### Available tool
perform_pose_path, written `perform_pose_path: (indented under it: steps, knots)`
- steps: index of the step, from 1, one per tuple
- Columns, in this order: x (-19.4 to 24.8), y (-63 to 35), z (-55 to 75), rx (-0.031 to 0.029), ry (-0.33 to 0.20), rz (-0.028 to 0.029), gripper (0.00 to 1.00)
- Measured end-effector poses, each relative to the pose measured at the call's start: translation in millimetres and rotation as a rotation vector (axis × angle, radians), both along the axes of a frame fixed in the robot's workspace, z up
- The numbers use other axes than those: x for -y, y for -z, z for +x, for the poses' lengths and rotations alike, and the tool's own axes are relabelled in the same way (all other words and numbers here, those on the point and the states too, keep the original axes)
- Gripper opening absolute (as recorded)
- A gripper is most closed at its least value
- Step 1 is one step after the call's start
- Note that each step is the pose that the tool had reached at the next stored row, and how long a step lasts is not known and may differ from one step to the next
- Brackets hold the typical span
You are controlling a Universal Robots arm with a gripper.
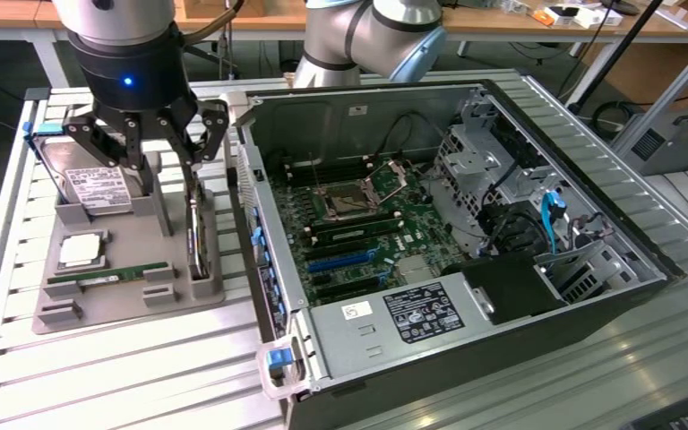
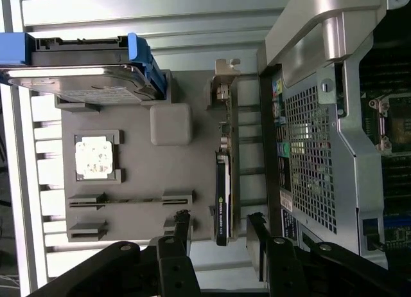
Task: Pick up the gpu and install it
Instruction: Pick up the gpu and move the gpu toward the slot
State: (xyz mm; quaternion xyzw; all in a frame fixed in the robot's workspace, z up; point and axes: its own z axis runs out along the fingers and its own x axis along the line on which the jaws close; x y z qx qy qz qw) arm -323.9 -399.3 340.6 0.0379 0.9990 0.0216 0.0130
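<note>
The gripper (image 1: 167,143) is hovering released, jaws spread wide over the gpu (image 1: 201,235); the gpu is standing edgewise along the gray tray's (image 1: 105,315) edge beside the computer case (image 1: 631,269).

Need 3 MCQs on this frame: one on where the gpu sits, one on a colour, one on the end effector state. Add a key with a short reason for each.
1. Where is the thin green-and-black gpu card?
A) standing on edge in the grey plastic tray, beside the open metal computer case
B) seated on the motherboard
C) lying flat on the table

2. What colour are the side rails on the silver hard drive with the white label?
A) red
B) blue
C) yellow

3. What state is the black end effector in?
A) shut on the card
B) shut on nothing
C) open, holding nothing

Key:
1 A: the wrist view shows the card upright in its tray slot, outside the case.
2 B: the rails on the drive are blue.
3 C: a finger stands on each side of the card, with a gap on both sides.
</note>
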Motion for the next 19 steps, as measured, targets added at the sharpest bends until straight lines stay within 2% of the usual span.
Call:
perform_pose_path:
  steps: [19]
  knots:
    - [0.0,3.9,0.0,0.0,0.0,0.0,0.48]
